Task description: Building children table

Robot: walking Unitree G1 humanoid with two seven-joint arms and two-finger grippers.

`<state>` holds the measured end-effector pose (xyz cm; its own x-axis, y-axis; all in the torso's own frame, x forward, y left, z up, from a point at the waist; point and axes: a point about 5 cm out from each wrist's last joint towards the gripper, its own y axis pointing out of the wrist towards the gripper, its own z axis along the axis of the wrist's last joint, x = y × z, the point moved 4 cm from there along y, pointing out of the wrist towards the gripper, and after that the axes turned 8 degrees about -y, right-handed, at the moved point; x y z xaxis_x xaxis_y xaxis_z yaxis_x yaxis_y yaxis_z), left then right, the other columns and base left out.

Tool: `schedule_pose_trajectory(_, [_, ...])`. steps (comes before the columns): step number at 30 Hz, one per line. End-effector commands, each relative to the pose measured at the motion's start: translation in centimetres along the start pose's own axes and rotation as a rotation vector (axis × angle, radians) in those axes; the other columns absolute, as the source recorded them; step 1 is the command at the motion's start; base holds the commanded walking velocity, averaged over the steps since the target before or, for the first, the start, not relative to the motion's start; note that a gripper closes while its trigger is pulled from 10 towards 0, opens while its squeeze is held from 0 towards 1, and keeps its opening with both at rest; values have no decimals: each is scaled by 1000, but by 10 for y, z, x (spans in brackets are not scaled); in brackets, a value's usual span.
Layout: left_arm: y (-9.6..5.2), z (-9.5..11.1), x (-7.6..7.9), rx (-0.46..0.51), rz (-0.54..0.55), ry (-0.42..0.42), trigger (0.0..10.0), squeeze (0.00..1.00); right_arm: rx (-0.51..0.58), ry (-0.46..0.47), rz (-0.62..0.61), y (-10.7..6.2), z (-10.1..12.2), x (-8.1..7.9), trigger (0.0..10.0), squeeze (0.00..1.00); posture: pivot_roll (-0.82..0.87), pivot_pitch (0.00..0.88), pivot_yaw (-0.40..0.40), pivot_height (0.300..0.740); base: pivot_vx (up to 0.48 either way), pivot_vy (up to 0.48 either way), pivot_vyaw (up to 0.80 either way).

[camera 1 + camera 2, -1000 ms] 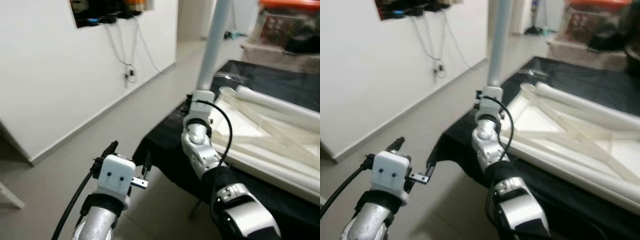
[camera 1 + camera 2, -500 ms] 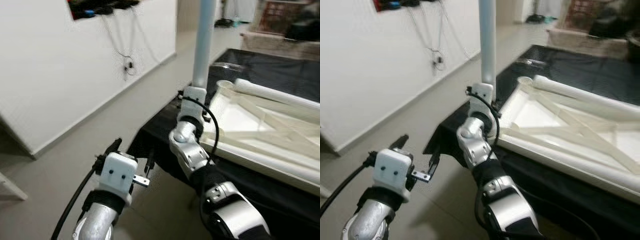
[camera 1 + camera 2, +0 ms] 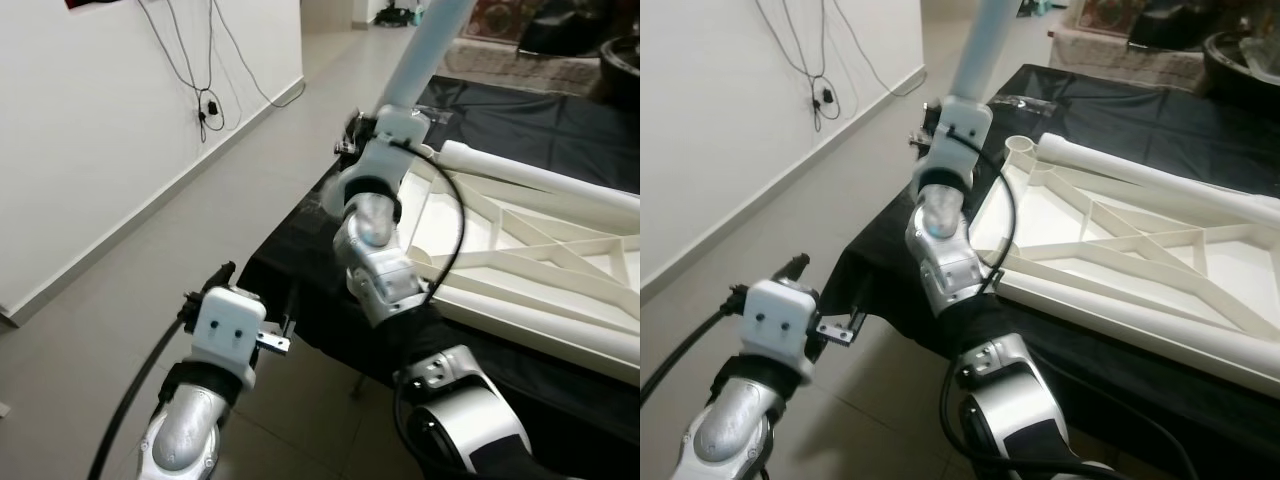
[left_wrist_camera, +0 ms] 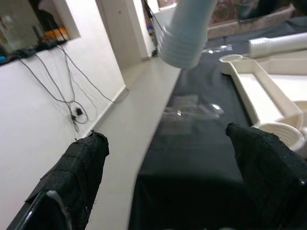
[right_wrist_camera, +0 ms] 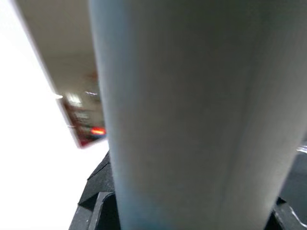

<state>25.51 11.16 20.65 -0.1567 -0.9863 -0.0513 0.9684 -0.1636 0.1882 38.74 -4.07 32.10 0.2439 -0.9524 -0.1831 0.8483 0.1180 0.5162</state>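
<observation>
Tilted now rather than upright, the pale table leg point(image 3: 428, 45) stays clamped in the right gripper point(image 3: 385, 105); left fingers point(image 4: 84, 163) spread apart.

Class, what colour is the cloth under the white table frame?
Black cloth, clearest in the right eye view, beneath the frame.

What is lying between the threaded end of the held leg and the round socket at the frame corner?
A clear plastic wrapper, in the left wrist view, between leg and socket.
</observation>
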Motion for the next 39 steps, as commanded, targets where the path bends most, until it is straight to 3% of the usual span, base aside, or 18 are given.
schedule_pose_trajectory(1, [0, -6, -3, -33, -2, 10, 10000, 1000, -35, 37, 49, -5, -7, -3, 10000, 0, 52, 12, 20, 740, 0, 0, 0])
schedule_pose_trajectory(6, [9, -6, -7, -41, -24, 44, 10000, 1000, -64, 70, 125, -16, -16, -2, 10000, 0, 48, 1, 26, 740, 0, 0, 0])
schedule_pose_trajectory(7, [14, -9, -8, -64, -53, 61, 10000, 0, -78, 81, 156, -22, -22, -2, 10000, 0, 49, 0, 26, 740, 0, 0, 0])
schedule_pose_trajectory(8, [14, -9, -8, -64, -53, 61, 10000, 0, -78, 81, 156, -22, -22, -2, 10000, 0, 49, 0, 26, 740, 0, 0, 0])
schedule_pose_trajectory(10, [27, -18, -6, -117, -158, 116, 10000, 0, -113, 90, 242, -37, -34, -10, 10000, 0, 44, 0, 36, 740, 0, 0, 0])
schedule_pose_trajectory(11, [32, -22, -6, -137, -194, 163, 10000, 118, -126, 89, 270, -43, -38, -13, 10000, 0, 41, 0, 40, 740, 0, 0, 0])
schedule_pose_trajectory(14, [34, -25, -6, -146, -212, 193, 10000, 118, -132, 87, 283, -46, -40, -14, 10000, 0, 41, 0, 40, 740, 0, 0, 0])
schedule_pose_trajectory(15, [35, -29, -7, -161, -217, 197, 10000, 1000, -132, 95, 308, -48, -40, -16, 10000, 0, 39, 0, 40, 740, 0, 0, 0])
schedule_pose_trajectory(21, [40, -42, -8, -205, -252, 239, 10000, 1000, -142, 127, 378, -55, -38, -23, 10000, 0, 36, 0, 40, 740, 0, 0, 0])
schedule_pose_trajectory(22, [42, -45, -8, -218, -259, 251, 10000, 0, -146, 133, 392, -57, -38, -24, 10000, 0, 36, 0, 40, 740, 0, 0, 0])
schedule_pose_trajectory(29, [53, -43, -13, -199, -263, 294, 10000, 0, -156, 136, 452, -67, -40, -29, 10000, 0, 35, 0, 40, 740, 0, 0, 0])
schedule_pose_trajectory(39, [62, -39, -5, -161, -281, 298, 10000, 0, -209, 145, 481, -78, -51, -32, 10000, 0, 35, 0, 41, 740, 0, 0, 0])
